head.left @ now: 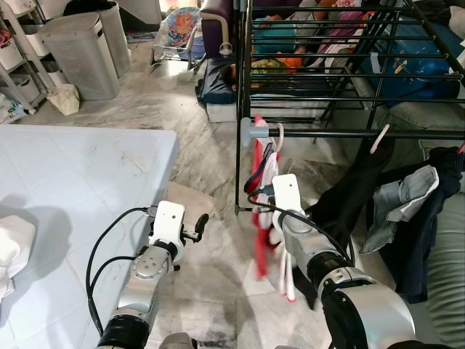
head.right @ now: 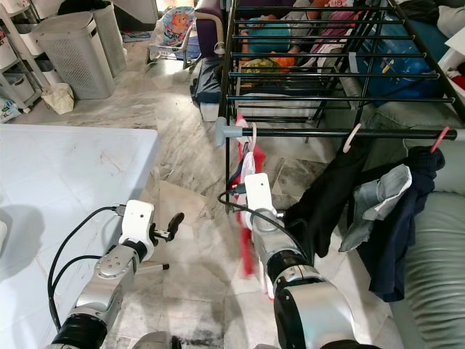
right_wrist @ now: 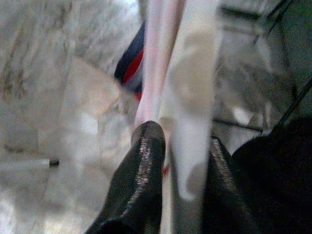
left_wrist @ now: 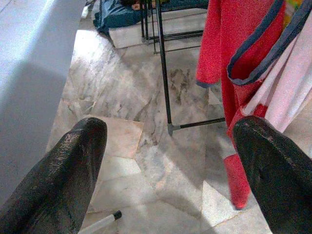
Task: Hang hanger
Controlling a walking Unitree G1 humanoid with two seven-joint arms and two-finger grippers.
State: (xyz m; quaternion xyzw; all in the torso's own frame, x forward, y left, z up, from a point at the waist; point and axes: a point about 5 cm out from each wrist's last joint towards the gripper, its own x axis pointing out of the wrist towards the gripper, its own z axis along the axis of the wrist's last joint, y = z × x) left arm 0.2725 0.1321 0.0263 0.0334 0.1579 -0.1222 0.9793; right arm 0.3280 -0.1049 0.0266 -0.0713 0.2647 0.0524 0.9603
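Below the drying rack [head.left: 341,73], the right hand [right_wrist: 178,170] grips a pink hanger [head.left: 278,138] carrying a red garment [head.left: 259,233], hooked on the rail. Left hand [left_wrist: 170,161] open above the floor [head.left: 189,109].

The hanger [head.left: 278,139] hangs on the near rail of the drying rack [head.left: 349,73], with a garment [head.left: 263,211] below it. Left of the rack stands the table [head.left: 80,182]; laundry baskets [head.left: 80,51] sit behind the table.
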